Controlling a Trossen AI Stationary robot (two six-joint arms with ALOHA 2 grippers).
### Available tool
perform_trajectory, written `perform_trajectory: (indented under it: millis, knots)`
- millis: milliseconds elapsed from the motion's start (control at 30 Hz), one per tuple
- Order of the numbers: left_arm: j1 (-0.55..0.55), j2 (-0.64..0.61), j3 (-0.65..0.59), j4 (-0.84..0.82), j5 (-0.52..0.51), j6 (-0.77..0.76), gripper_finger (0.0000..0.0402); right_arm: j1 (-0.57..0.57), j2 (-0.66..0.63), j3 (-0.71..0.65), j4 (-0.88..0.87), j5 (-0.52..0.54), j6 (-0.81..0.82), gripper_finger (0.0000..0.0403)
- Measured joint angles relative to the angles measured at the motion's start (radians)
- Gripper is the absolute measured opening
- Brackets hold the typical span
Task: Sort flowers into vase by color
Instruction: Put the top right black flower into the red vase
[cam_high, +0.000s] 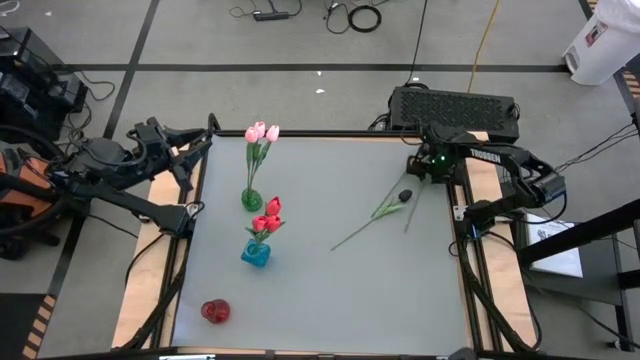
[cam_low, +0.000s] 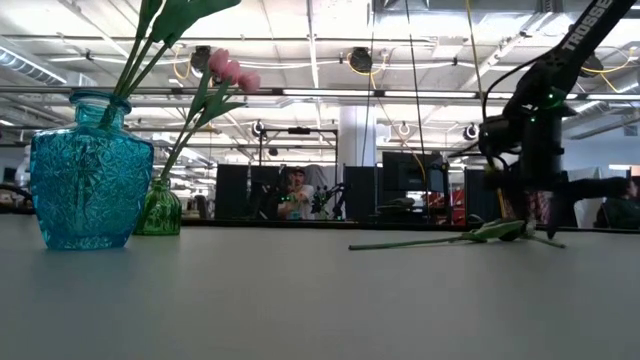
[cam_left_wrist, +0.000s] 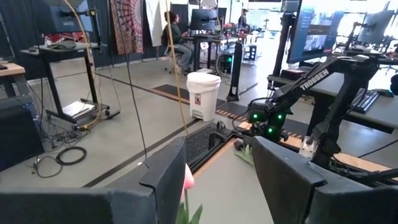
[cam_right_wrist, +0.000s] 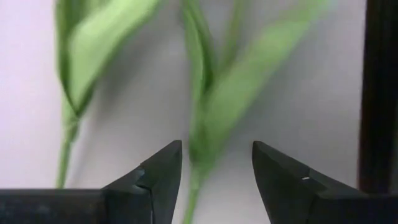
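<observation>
A grey bench (cam_high: 330, 290) framed in pale wood stands in an open workshop of desks and monitors, where a seated person (cam_low: 293, 190) shows in the background. Toward ten o'clock of the bench centre, a green vase (cam_high: 251, 199) holds pink tulips (cam_high: 262, 133); just below it, at about nine o'clock, a blue vase (cam_high: 255, 254) holds red tulips (cam_high: 269, 214), and a red vase (cam_high: 215, 311) stands near the seven o'clock corner. At two o'clock a black tulip (cam_high: 404, 196) lies flat on the bench, its green stem running toward the centre, with two more stems beside it. The right hand (cam_right_wrist: 216, 168) hangs directly over those leaves, fingers spread and gripping nothing. The left hand (cam_left_wrist: 217, 171) waits at the bench's ten o'clock edge, fingers likewise apart and empty.
</observation>
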Motion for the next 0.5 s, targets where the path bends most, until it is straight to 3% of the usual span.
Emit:
perform_trajectory:
  millis: [500]
  knots:
    - [0.0, 0.028, 0.0, 0.0, -0.006, 0.0, 0.0191, 0.0, 0.005, 0.0, 0.067, 0.006, 0.036, 0.0171]
